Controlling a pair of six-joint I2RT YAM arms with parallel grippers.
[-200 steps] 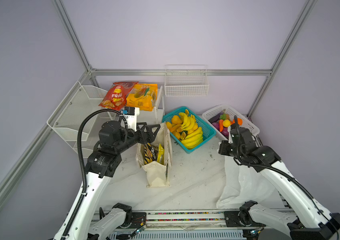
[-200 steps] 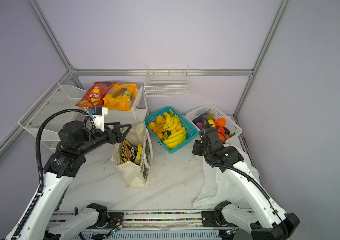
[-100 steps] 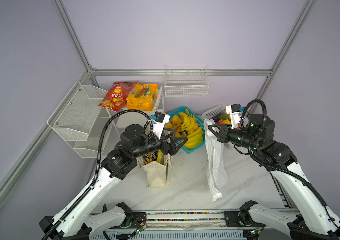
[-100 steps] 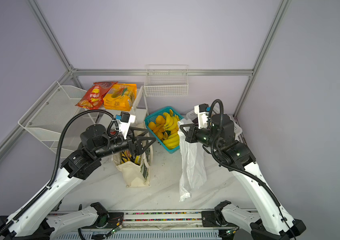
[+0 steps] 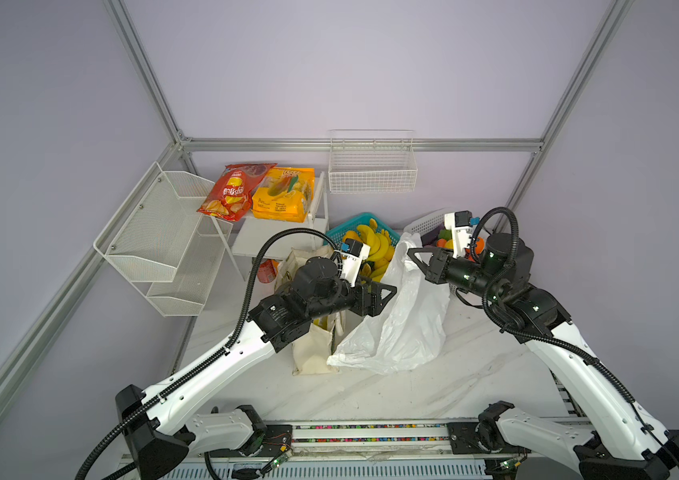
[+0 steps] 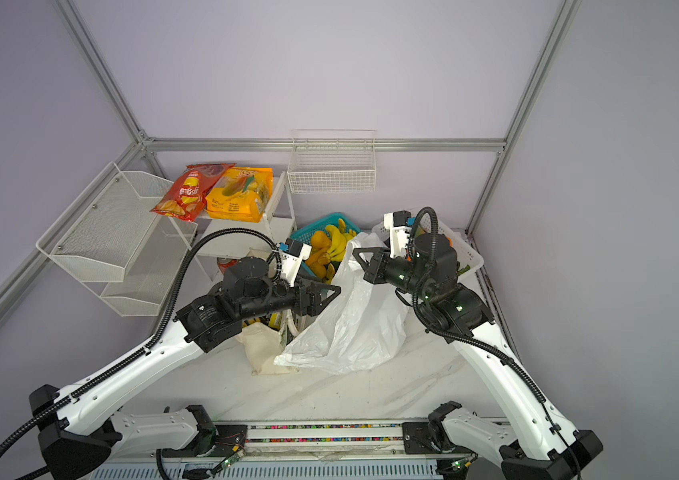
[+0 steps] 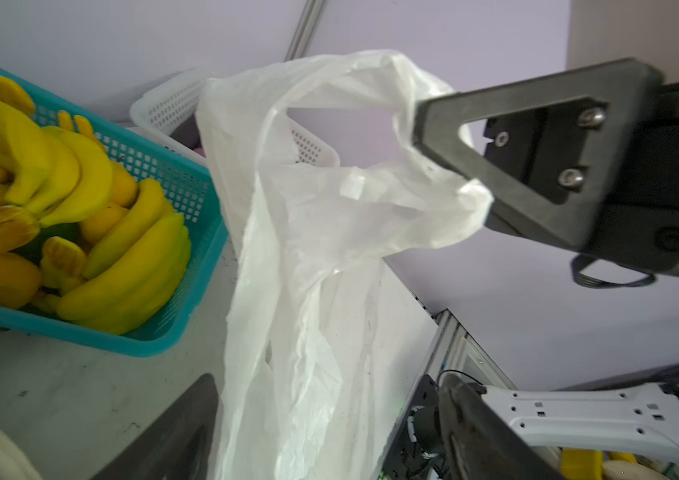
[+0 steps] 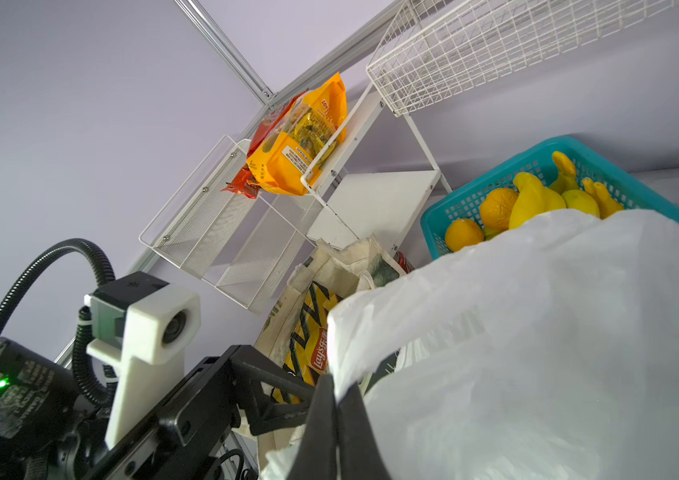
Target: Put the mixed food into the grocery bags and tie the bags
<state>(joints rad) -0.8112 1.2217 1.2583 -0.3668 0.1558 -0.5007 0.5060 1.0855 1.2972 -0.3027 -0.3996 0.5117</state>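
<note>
Right jaws pinch the white plastic bag (image 5: 408, 324) by its top; left jaws gape wide against its left flank.

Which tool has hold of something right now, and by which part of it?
Right tool pinches the white plastic bag by a handle loop at its top. Left tool is open near the bag, gripping nothing.

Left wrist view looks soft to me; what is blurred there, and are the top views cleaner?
Left wrist view: the fingers of the left gripper are dark and out of focus; the white plastic bag is bright but its folds read. In both top views: even light, faint shadows, no glare, bag creases sharp.
</note>
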